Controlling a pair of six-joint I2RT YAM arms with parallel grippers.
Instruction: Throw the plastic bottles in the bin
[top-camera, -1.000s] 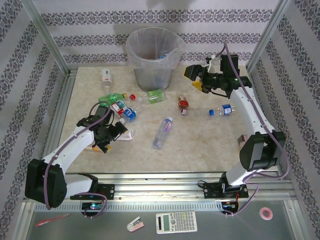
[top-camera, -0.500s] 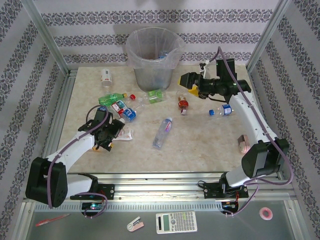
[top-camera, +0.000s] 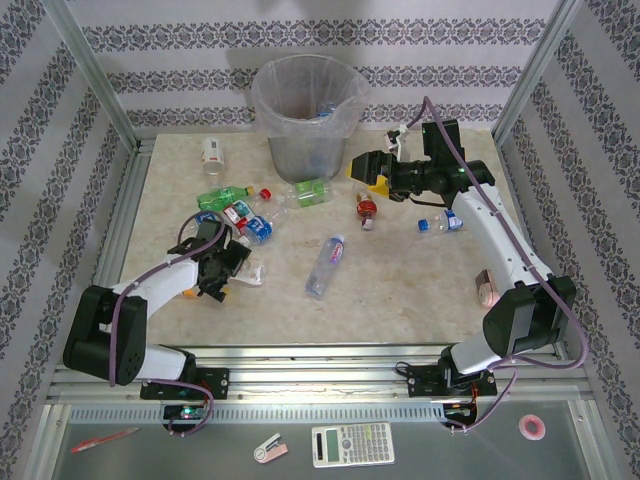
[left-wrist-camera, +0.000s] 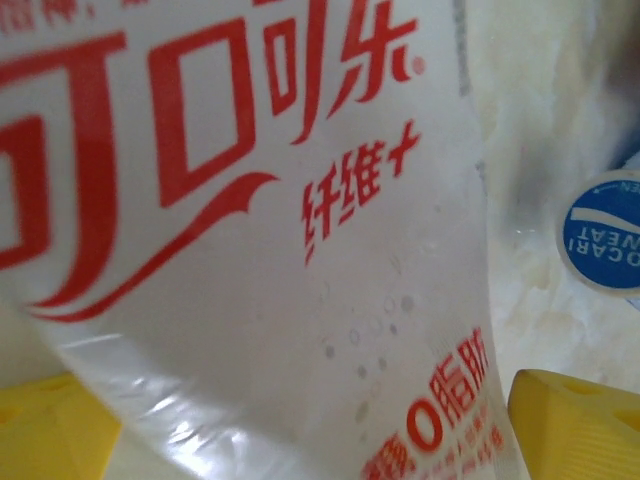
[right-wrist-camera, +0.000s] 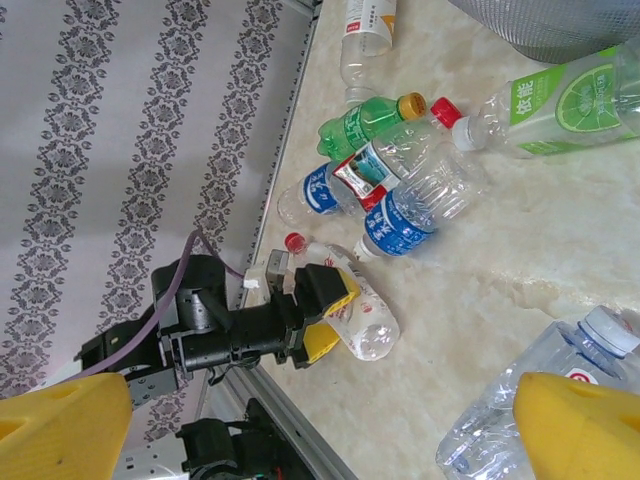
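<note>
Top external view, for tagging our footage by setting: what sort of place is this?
Probably a lab test cell, not a real room: wallpaper panels set in an aluminium frame, and robot arms bolted to a rail at the edge of the table.

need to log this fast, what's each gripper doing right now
left gripper: open, jaws either side of the white-label bottle, not clamped
right gripper: open, holding nothing

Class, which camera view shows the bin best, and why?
The top external view: the bin stands whole there, rim, clear liner and grey wall. In the right wrist view the bin is just a cropped slice of wall at the top edge.
</note>
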